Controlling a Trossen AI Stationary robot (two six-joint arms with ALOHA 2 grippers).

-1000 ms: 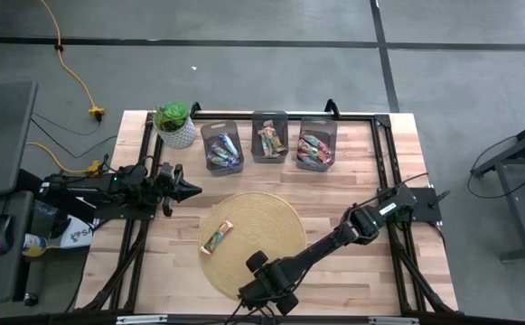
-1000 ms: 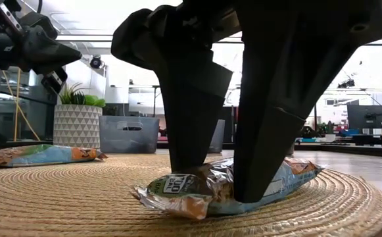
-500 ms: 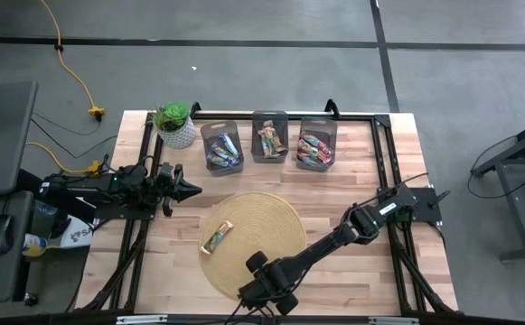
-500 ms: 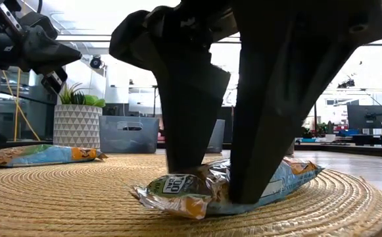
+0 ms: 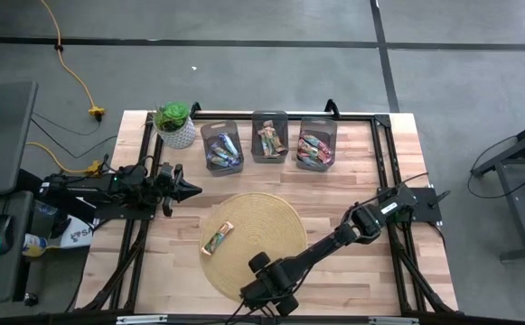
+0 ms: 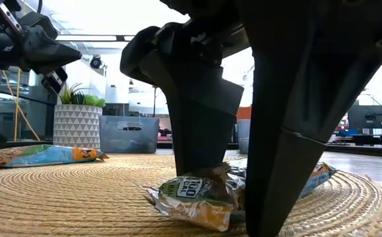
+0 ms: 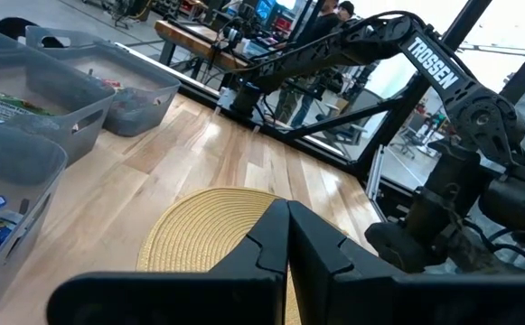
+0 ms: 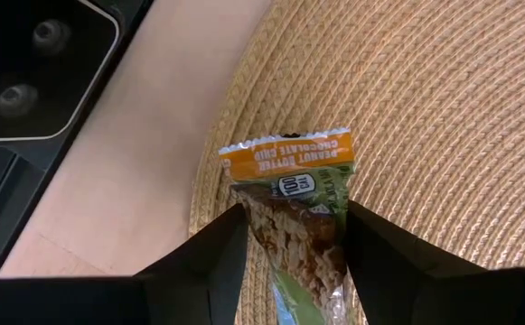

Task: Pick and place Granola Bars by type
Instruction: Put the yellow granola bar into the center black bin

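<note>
A green Granola Bar with an orange end (image 8: 289, 181) lies on the near part of the round woven mat (image 5: 267, 226), also seen in the low view (image 6: 194, 194). My right gripper (image 5: 264, 287) stands over it, pointing down and part open. A second Granola Bar, tan-orange and blue (image 5: 217, 237), lies flat on the mat's left part (image 6: 43, 155). My left gripper (image 5: 192, 190) waits shut above the table's left side, left of the mat (image 7: 286, 217). More bars lie in three grey bins at the far edge. My right gripper straddles the green Granola Bar about its middle (image 8: 291, 230), one finger (image 8: 221, 257) on each long edge, so the fingers lie across the bar. It comes from above, pointing down. The wrapper is bunched between the fingers, and the bar's underside (image 6: 191, 214) rests on the mat.
Three clear grey bins (image 5: 222, 147), (image 5: 269, 135), (image 5: 316, 143) stand in a row at the far edge, each holding bars. A potted plant (image 5: 174, 125) stands left of them. Bare wood (image 5: 352, 181) lies between the mat and the bins and to the mat's right.
My right gripper's fingers have moved lower on the green bar. The wrapper has crumpled between them, and the bar has shifted a little on the mat. My left arm has kept still.
</note>
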